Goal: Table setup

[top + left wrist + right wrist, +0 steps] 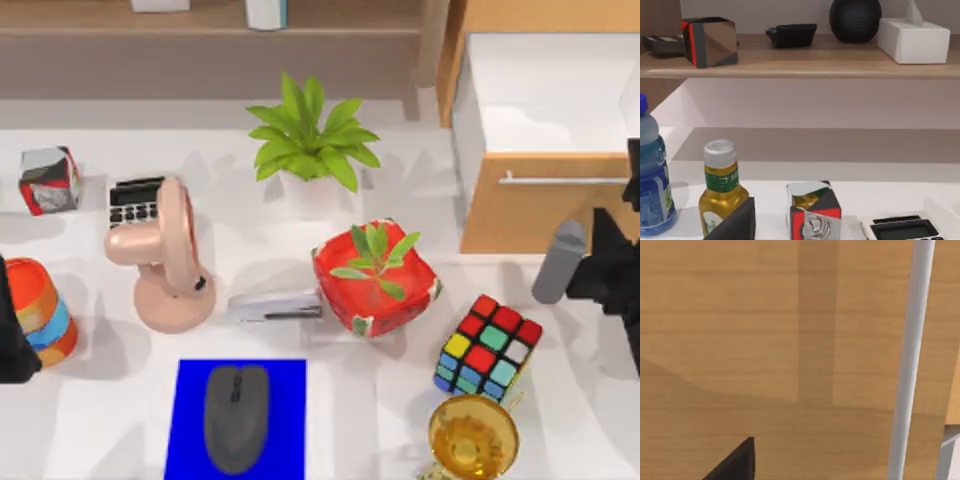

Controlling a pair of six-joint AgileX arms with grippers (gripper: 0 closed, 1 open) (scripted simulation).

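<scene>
Where the bench (120,440) meets its right edge in the top view, the right gripper (612,270) stands beside a grey bottle (558,262), before the wooden drawer (545,205); I cannot tell how its fingers stand. The left arm (12,335) is parked at the left edge by a striped cup (42,310). A mouse (236,415) lies on the blue mat (190,420) at the near edge.

Left wrist view: a yellow bottle (720,192) and a calculator (902,229).

Right wrist view: the drawer's wood and handle (910,360).

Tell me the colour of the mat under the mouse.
The mat is solid bright blue, under a dark grey mouse; the top view shows it best.
</scene>
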